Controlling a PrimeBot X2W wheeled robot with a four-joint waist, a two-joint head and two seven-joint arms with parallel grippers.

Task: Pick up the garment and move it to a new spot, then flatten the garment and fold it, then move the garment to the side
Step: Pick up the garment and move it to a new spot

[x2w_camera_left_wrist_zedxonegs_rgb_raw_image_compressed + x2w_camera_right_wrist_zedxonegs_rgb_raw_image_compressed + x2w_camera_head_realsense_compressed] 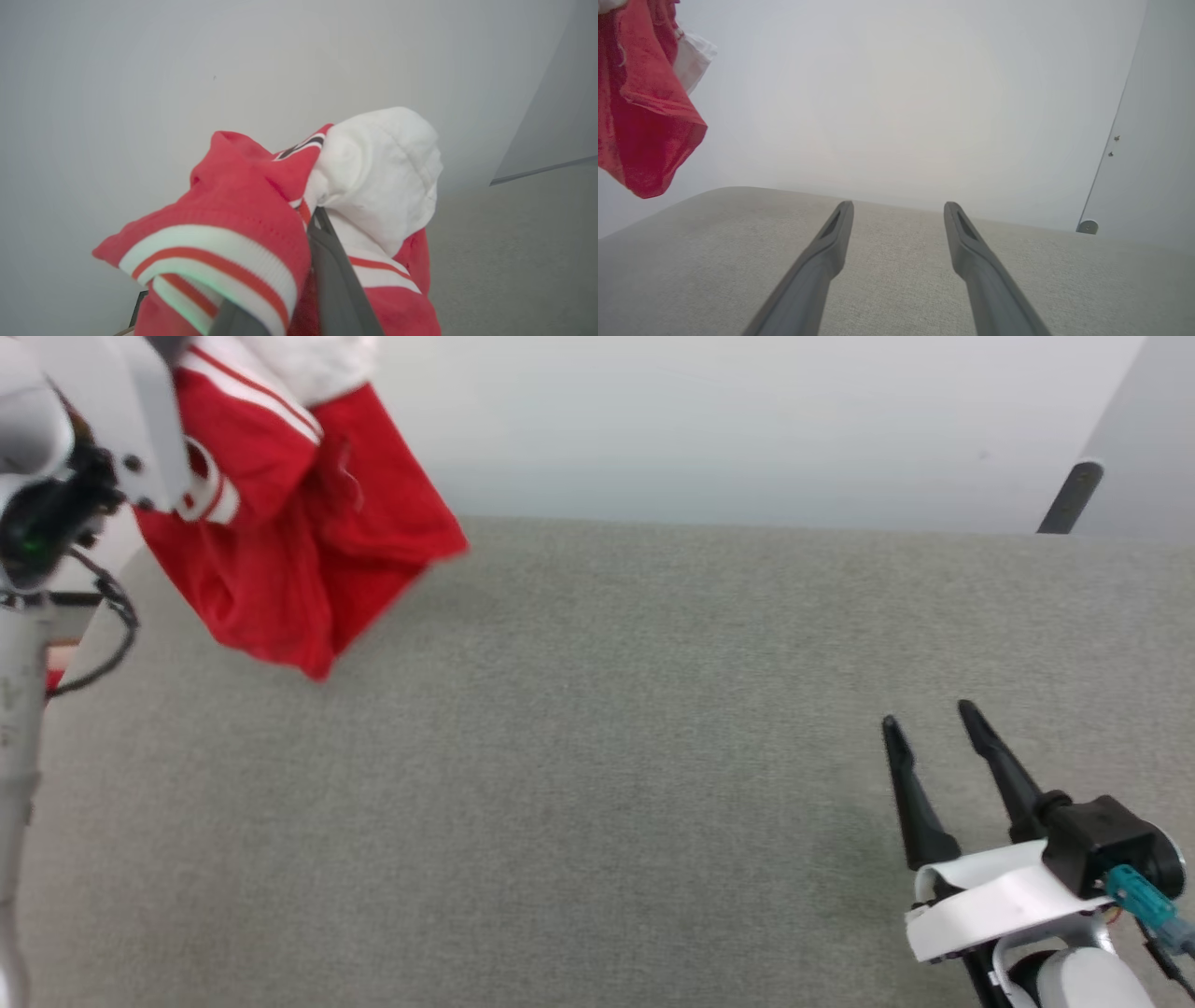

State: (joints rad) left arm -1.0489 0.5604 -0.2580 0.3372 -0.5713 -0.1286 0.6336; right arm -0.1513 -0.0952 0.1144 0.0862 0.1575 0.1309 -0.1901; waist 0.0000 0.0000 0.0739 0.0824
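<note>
The garment [299, 532], a red jersey with a white part and red-white striped trim, hangs bunched in the air at the head view's upper left, above the grey surface. My left gripper [308, 219] is shut on the garment [261, 214]; one dark finger [336, 280] shows between the folds, and cloth covers the tips. The garment [640, 107] also dangles at the right wrist view's left edge. My right gripper [929, 714] stands open at the lower right, low over the surface, nothing between its fingers [831, 233].
The grey fabric-covered work surface [607, 756] spreads across the head view, its far edge meeting a pale wall [747, 420]. A dark post [1069, 497] stands at the back right. My pale left forearm [19, 756] runs down the left edge.
</note>
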